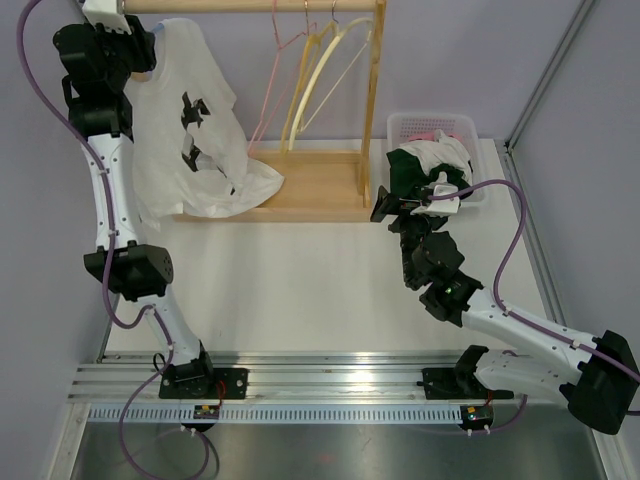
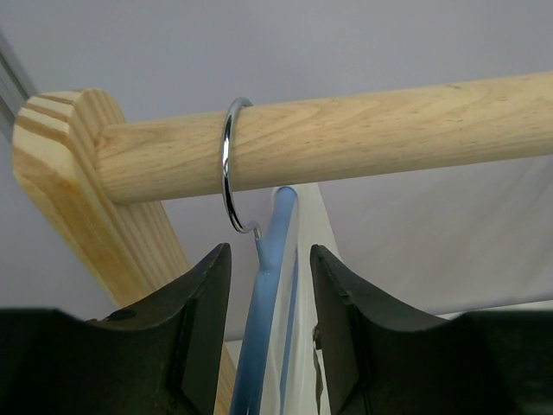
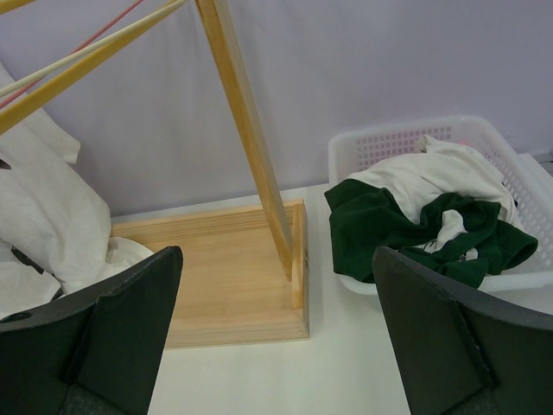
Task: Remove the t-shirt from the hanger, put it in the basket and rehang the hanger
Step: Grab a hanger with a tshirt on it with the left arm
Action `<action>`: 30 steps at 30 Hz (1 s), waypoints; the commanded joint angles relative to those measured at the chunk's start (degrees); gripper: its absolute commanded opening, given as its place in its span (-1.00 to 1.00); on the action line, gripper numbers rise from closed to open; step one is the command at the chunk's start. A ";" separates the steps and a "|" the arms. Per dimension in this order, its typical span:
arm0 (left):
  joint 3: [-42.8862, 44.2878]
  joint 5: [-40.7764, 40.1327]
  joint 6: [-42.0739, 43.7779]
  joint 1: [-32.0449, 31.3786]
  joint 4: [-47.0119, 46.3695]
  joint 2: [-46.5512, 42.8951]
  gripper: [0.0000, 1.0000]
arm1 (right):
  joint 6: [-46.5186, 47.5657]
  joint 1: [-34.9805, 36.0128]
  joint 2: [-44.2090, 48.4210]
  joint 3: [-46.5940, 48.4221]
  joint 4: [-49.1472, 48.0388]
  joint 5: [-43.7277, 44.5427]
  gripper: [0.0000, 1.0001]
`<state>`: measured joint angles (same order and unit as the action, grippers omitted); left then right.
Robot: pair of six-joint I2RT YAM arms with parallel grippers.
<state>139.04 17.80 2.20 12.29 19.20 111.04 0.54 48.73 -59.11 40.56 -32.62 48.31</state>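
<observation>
Since hanger [image 2: 263,346] sits inside my left pincer [image 2: 270,259], jaws apart, unclamped, I judge steadying grip next; right pincer [image 3: 276,259] gaping.

Ahead of me a wooden rack [image 1: 320,185] carries bare hangers [image 3: 86,65] on its rail [image 2: 389,130]. Just right of its base, a white basket [image 3: 518,169] holds crumpled green cloth [image 3: 389,233] and white cloth [image 3: 441,173].

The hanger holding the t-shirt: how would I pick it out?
Find the wooden rack at the table's far side and follow its top rail to the left end. There a blue hanger hangs by a metal hook, wearing a white t-shirt; the pink hanger and cream hangers further right are bare.
</observation>
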 commanded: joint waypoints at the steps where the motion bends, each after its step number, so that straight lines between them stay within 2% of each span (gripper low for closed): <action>1: 2.37 -0.22 -1.23 0.36 -4.69 0.93 -0.15 | -0.18 -0.74 0.66 1.02 -0.34 -0.41 0.99; 8: 2.29 -0.22 -1.67 0.36 -5.84 1.89 -0.37 | -0.18 -0.92 0.67 1.02 -0.16 -0.59 0.99; 11: 2.29 -0.40 -1.93 0.36 -6.11 2.07 -0.56 | -0.18 -1.01 0.49 1.02 -0.25 -0.59 0.99; 12: 2.11 -0.31 -1.93 0.36 -6.28 2.07 -0.70 | -0.18 -1.01 0.40 1.10 -0.16 -0.59 0.99; 18: 1.23 0.30 -4.83 0.36 -8.03 1.20 -1.00 | -1.76 -1.09 0.31 1.19 0.01 -0.59 0.99; 30: 0.52 1.53 -8.35 0.27 -12.17 -1.79 -1.00 | -1.85 -1.27 0.66 1.10 0.89 -0.50 0.99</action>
<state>138.50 18.00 -4.45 12.45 14.81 112.68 -0.89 48.18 -59.11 40.56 -31.42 48.31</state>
